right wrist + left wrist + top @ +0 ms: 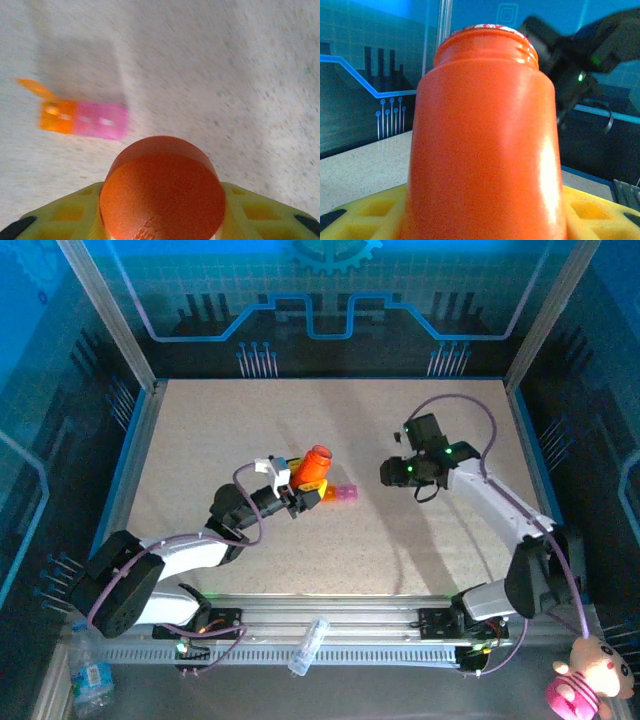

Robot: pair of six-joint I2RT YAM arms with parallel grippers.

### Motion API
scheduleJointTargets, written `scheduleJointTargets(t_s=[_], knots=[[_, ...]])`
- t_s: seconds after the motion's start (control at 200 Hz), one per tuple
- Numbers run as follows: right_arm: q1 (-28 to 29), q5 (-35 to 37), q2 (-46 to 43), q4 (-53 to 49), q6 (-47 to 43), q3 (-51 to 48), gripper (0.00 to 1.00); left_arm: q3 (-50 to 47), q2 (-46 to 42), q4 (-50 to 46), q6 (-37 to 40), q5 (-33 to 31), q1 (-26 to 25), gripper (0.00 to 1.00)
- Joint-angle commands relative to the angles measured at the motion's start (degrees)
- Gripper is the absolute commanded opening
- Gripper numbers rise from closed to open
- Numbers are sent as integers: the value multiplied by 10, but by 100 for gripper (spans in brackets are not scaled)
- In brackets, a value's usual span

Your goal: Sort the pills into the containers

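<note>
Beige and finely speckled, the desk [400, 420] lies inside a blue rim. Blue panels [330, 300] printed with circuit lines stand round it, held by aluminium posts. By the near rail sit a clear water bottle [90, 680], a small clear vial [308, 645] and a pink plush toy [590, 680].

My left end effector [300, 487] is clamped on the lower body of the orange bottle [313, 468], with a yellow pad on each side. The bottle's long axis runs from my pads up and away toward the far right. Its threaded neck is uncapped and aimed roughly at my other arm. Something pale with red marks shows at the mouth, too blurred to name.

My right end effector [388, 472] hangs above the desk, closed on the orange cap [162, 192], whose flat round face fills the gap between the pads.

The containers [340, 493] lie flat on the desk just beside the bottle's base, between my two end effectors. The strip's long axis runs left to right, orange end nearest the bottle and pink end pointing right. One orange lid stands open at the orange end.
</note>
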Motion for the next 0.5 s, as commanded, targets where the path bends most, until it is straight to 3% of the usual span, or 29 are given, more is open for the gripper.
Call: scheduleJointTargets(t_s=[0.0, 0.235, 0.495], knots=[[3, -94, -34, -38, -21, 47, 42, -1, 9, 15, 29, -6, -10, 0], [3, -224, -46, -62, -44, 121, 43, -1, 34, 6, 49, -6, -23, 0], [3, -306, -38, -79, -87, 132, 42, 17, 63, -32, 83, 14, -30, 0]])
